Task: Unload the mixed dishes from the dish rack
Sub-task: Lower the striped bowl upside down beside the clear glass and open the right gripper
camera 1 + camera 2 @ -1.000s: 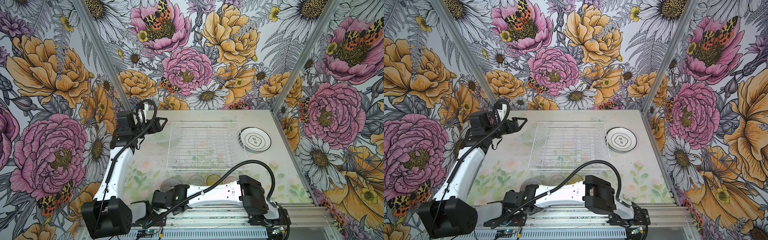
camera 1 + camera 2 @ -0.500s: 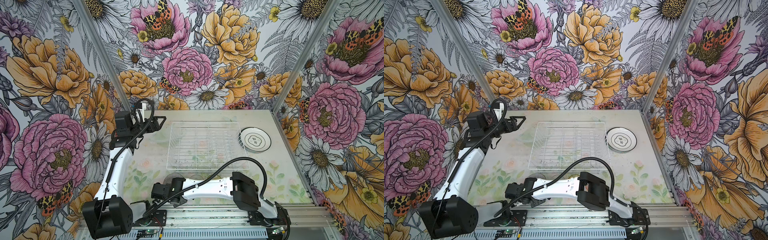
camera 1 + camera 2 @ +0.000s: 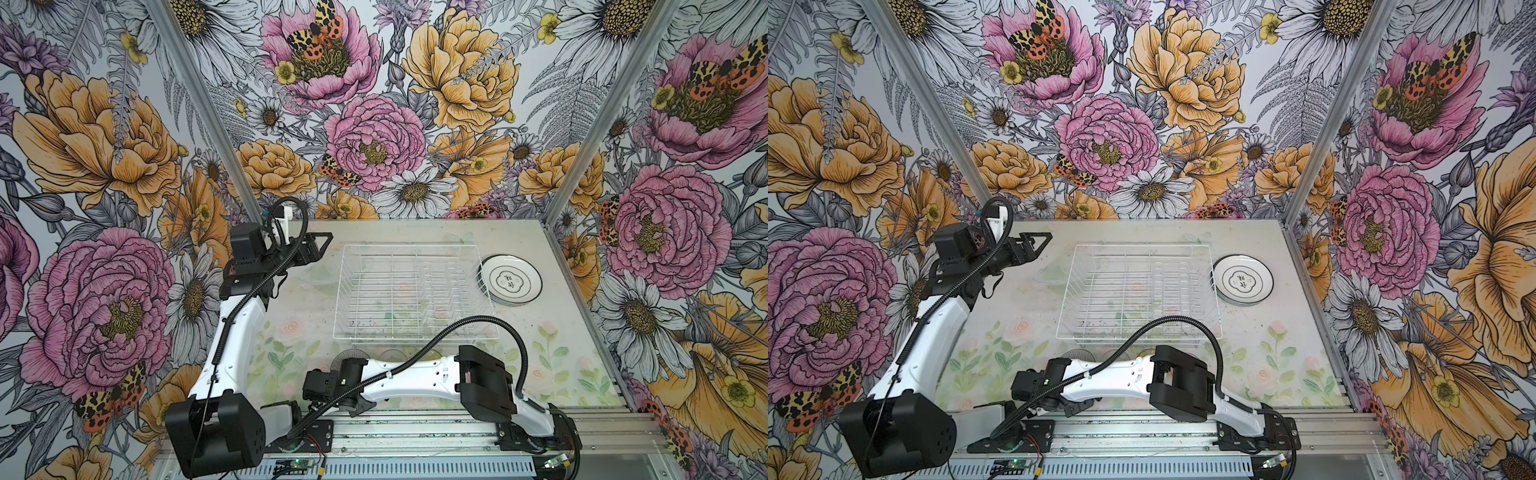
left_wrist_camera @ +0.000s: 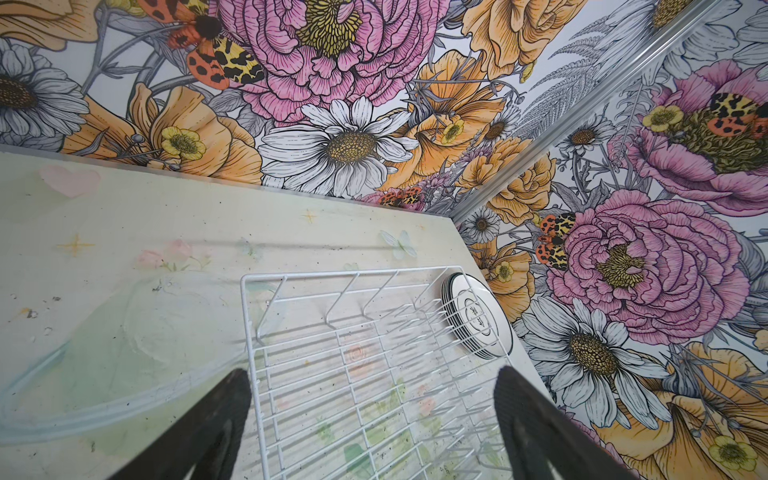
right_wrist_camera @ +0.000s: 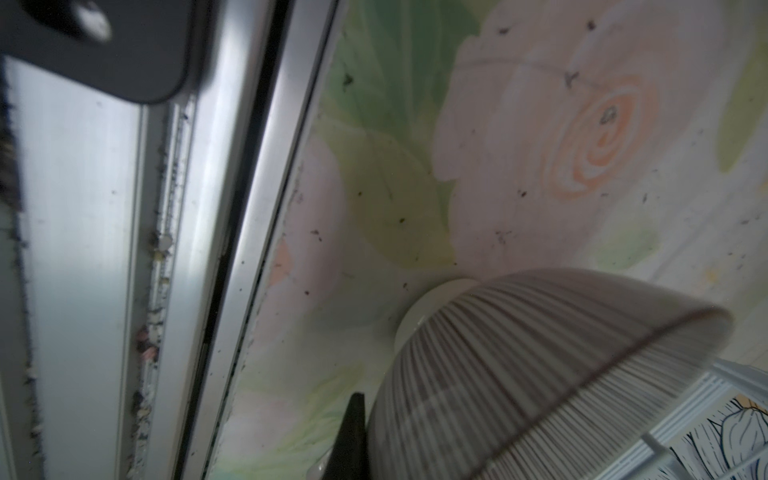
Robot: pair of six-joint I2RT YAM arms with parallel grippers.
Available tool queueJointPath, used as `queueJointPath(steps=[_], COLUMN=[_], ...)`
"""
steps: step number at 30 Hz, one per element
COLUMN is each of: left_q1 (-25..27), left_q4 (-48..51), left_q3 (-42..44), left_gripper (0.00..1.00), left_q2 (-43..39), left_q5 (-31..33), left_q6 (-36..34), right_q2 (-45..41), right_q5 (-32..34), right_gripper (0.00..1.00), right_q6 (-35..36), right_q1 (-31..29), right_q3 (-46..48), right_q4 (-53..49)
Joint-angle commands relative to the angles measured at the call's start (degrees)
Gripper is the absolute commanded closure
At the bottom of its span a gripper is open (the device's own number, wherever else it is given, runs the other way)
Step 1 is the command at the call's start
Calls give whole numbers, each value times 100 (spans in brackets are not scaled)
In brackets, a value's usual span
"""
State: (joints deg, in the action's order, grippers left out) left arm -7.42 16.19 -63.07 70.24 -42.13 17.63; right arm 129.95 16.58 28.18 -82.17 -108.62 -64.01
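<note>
Zero dishes left in dish rack; wires bare. Pile of plates lies flat on table, just beside rack on right arm's side. Ribbed bowl stands on white foot near front edge. Beside its wall, right gripper pinched shut, seems to hold bowl's rim. Near rack's far corner, left gripper spread wide, nothing in it. Bowl looks hard, smooth, slippy, would break if dropped; best nip rim, one finger inside. Pile likely heavy: lift single plate by edge.

dish rack: white wire, sitting ahead of left gripper | plates: lying stacked right of rack | bowl: ribbed, seemingly held by right gripper
</note>
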Motion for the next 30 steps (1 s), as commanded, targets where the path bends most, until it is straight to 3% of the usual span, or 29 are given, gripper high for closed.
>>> queueJointPath(steps=[1,5,20,30], left_q1=[-77,-77,-77,-67], left_q4=[-164,-168,-168,-168], left_q3=[73,77,58,67], left_gripper=[7,7,6,1], left_q2=[10,24,52,32], left_q5=[-183,-184,-210,-218], left_q6=[41,44,59,49], right_q2=[149,153,-6,-180], right_q5=[162,165,44,-128], right_gripper=[100,100,82,77], right_q6=[29,-6,-187,-349], right_q1=[38,52,73,78], right_q3=[-160,-134,-54,51], right_q4=[-6,-15,-24,-21])
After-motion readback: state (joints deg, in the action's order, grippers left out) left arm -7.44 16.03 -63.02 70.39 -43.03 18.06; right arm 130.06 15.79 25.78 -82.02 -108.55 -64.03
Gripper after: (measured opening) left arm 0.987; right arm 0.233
